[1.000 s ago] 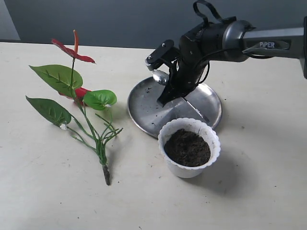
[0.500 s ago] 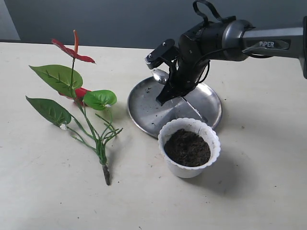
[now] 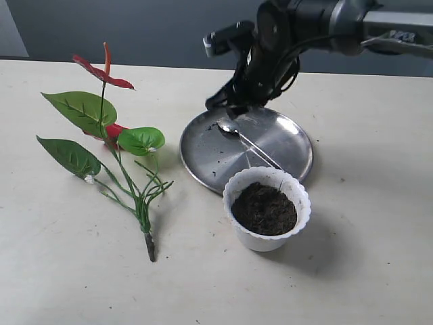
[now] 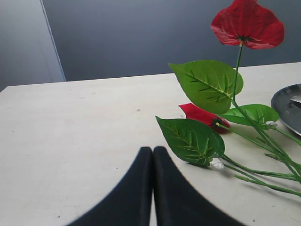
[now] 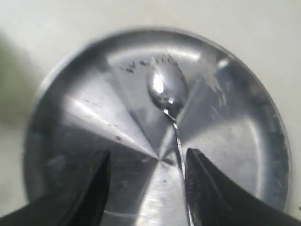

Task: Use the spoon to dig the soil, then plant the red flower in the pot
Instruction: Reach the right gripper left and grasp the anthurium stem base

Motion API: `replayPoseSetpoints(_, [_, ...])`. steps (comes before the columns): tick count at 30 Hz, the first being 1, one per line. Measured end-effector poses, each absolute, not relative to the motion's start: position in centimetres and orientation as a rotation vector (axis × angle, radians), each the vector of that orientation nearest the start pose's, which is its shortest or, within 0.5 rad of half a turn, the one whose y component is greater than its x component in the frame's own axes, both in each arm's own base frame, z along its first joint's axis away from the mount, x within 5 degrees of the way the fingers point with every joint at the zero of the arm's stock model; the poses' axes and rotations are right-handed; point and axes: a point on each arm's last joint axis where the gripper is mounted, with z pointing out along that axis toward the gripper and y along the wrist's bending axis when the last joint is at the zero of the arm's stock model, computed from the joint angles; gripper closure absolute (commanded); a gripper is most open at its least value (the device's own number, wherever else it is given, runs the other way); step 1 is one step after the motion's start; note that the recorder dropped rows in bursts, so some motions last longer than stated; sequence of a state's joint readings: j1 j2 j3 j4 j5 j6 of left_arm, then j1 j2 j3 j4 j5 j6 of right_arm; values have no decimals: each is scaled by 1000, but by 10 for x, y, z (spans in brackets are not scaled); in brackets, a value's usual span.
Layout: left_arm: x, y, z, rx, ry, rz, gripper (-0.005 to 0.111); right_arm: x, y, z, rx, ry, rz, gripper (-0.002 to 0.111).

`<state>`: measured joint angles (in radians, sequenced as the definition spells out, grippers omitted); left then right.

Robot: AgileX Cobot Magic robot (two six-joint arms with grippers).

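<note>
Hovering over the steel plate (image 3: pixel 203 145), right pincer (image 5: pixel 148 186) spread open and holding nothing, its two black fingers (image 5: pixel 96 179) apart on either side of the spoon's thin handle without touching it. Lying flat on that plate, the spoon (image 3: pixel 247 141): shiny silver metal, oval bowl toward the plate's far rim, long handle running back toward the pot. Scattered on the round, mirror-bright plate, a few dark crumbs. No readable writing on the arm in this moment.

Standing on the worktop (image 3: pixel 352 271) just in front of the plate, the pot (image 3: pixel 267 208): white plastic, scalloped wavy rim, filled nearly to the top with the soil (image 3: pixel 264 207), dark brown and crumbly.

Lying well to the left on the pale, matte worktop, the red flower (image 3: pixel 103 73): glossy red heart-shaped blooms, an orange spike, broad veined green leaves, thin green stems gathered into a dark stub nearest the camera.

Held back away from those leaves, left pincer (image 4: pixel 152 155), its smooth black fingers pressed together and gripping nothing.
</note>
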<state>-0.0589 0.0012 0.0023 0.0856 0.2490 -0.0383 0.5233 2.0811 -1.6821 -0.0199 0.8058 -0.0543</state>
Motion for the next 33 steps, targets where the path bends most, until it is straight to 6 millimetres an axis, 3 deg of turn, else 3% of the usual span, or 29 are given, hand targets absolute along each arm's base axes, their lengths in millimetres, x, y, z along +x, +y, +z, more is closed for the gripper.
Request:
replayPoseSetpoints(3, [55, -1, 190, 74, 1734, 8, 106, 381, 245, 250, -790, 2518, 319, 61])
replayPoseSetpoints(7, [55, -1, 190, 74, 1734, 8, 106, 347, 285, 274, -920, 2440, 483, 61])
replayPoseSetpoints(10, [55, -1, 190, 74, 1734, 8, 106, 318, 319, 271, -1064, 2400, 498, 61])
replayPoseSetpoints(15, [55, -1, 190, 74, 1734, 8, 106, 282, 364, 246, -1255, 2369, 413, 59])
replayPoseSetpoints(19, [55, -1, 190, 74, 1734, 8, 106, 282, 379, 230, -1267, 2373, 361, 50])
replayPoseSetpoints(25, [55, -1, 190, 74, 1734, 8, 106, 297, 391, 221, -1219, 2366, 311, 50])
replayPoseSetpoints(33, [55, -1, 190, 74, 1734, 8, 106, 309, 399, 191, -1197, 2424, 221, 50])
